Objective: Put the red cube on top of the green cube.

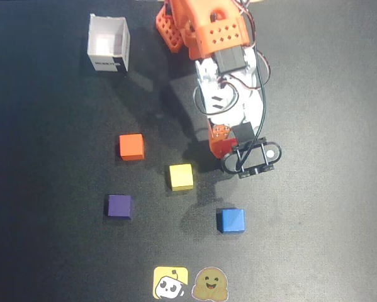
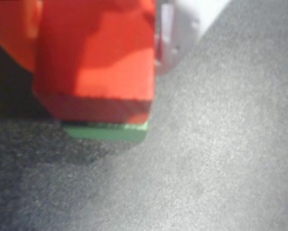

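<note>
The arm [image 1: 223, 56] reaches down from the top edge of the overhead view toward the middle of the black counter [image 1: 50, 189], its wrist bent so the hand [image 1: 229, 150] points at the surface. From above, the orange and white links and a black camera mount partly hide the red cube the hand carries.

The wrist view fills in the rest. The red cube [image 2: 100, 62] sits large in the upper left, with an orange finger [image 2: 11, 29] at its left side and a white finger [image 2: 175, 33] at its right; the hand appears clenched on it. Directly beneath the red cube's lower edge a thin strip of the green cube [image 2: 107, 131] shows, so the red one is right over the green one. Whether the two touch cannot be told.

Elsewhere on the counter, in the overhead view, an orange cube [image 1: 131, 146], a yellow cube [image 1: 180, 177], a purple cube [image 1: 119, 206] and a blue cube [image 1: 230, 221] lie apart from each other. A white open box [image 1: 109, 44] stands at upper left, and two stickers [image 1: 189, 283] sit at the bottom edge.
</note>
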Robot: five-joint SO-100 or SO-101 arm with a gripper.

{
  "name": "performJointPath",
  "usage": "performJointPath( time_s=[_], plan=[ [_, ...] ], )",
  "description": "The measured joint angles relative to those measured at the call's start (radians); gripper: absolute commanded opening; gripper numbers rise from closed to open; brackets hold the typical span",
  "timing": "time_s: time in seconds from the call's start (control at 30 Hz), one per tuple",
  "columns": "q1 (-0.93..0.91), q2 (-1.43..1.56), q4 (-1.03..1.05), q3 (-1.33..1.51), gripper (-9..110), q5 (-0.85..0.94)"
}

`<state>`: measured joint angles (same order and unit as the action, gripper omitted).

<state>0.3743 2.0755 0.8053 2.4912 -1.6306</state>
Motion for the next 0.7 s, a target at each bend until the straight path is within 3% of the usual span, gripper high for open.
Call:
performJointPath(
  time_s=[0.33, 0.7],
  plan=[
    [0.0, 0.014, -0.003, 0.006, 14, -0.031],
    [0.0, 0.015, -0.003, 0.009, 15, -0.061]
  ],
)
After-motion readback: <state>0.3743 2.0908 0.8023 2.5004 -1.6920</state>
